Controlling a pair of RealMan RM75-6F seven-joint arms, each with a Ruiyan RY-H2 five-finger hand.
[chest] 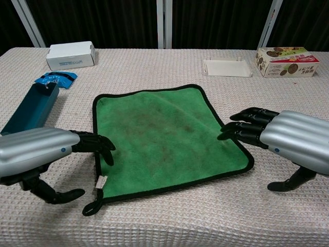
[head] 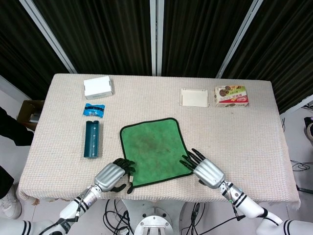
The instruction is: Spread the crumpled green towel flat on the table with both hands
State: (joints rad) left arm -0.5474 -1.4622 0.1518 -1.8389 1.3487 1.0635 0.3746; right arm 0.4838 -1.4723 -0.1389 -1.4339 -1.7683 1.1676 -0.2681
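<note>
The green towel (head: pixel 154 150) (chest: pixel 164 139), edged in black, lies spread flat in the middle of the table near its front edge. My left hand (head: pixel 113 176) (chest: pixel 46 157) hovers just off the towel's near left corner, fingers apart, nothing in it. A small white tag and loop stick out at that corner. My right hand (head: pixel 206 170) (chest: pixel 280 140) is at the near right corner, fingers extended over the towel's edge with the thumb spread away, holding nothing.
A dark teal open box (head: pixel 91 139) lies left of the towel, with a blue packet (head: pixel 93 109) and a white box (head: pixel 98 87) behind it. At the back right sit a cream tray (head: pixel 194 97) and a biscuit box (head: pixel 231 95).
</note>
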